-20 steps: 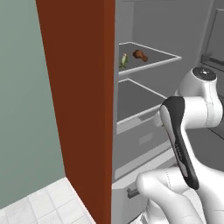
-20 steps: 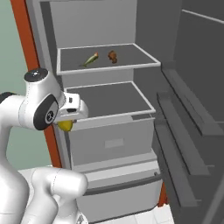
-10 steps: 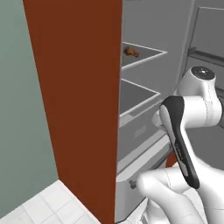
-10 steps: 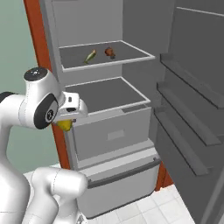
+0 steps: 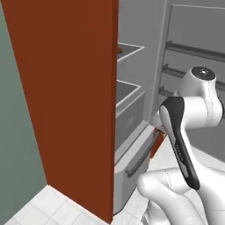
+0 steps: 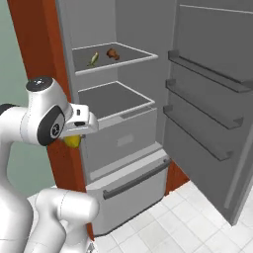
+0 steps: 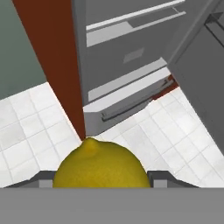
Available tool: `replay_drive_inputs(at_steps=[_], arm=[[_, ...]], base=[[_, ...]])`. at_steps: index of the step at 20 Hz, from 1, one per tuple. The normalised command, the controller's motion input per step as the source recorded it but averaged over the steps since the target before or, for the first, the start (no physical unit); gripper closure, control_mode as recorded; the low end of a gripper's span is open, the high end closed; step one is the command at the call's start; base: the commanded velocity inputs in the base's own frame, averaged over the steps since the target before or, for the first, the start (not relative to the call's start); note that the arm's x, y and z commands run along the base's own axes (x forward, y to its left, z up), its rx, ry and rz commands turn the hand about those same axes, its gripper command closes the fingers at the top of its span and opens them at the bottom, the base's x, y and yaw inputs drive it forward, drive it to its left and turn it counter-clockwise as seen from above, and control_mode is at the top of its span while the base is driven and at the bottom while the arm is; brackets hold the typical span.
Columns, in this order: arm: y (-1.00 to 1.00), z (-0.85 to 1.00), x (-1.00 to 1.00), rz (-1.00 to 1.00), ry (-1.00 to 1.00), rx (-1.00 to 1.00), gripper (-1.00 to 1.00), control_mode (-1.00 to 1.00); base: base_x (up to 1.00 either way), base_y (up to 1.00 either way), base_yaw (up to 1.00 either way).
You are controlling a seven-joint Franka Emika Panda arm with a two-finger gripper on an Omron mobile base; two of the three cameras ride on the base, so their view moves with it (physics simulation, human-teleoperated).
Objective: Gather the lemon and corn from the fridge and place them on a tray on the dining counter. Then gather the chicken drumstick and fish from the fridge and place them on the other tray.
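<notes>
Between your tool's (image 7: 101, 186) fingers sits the lemon (image 7: 101, 168), clamped from both sides and hanging above the white tiled floor (image 7: 30, 131). In the right base view the lemon peeks out yellow under the hand, just in front of the open fridge (image 6: 123, 133). On the upper shelf (image 6: 118, 62) you see the corn (image 6: 93, 60) beside the chicken drumstick (image 6: 113, 53)
</notes>
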Motion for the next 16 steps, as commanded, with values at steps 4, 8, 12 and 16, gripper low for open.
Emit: replay_drive_inputs(at_steps=[4, 8, 12, 16], arm=[[0.00, 0.00, 0.00, 0.00, 0.00, 0.00, 1.00, 1.00], [0.00, 0.00, 0.00, 0.00, 0.00, 0.00, 1.00, 1.00], [0.00, 0.00, 0.00, 0.00, 0.00, 0.00, 1.00, 1.00], [0.00, 0.00, 0.00, 0.00, 0.00, 0.00, 1.00, 1.00]], base=[[-0.57, 0.19, -0.40], [-0.66, 0.05, -0.39], [-0.68, 0.00, -0.38], [-0.69, 0.00, -0.33]])
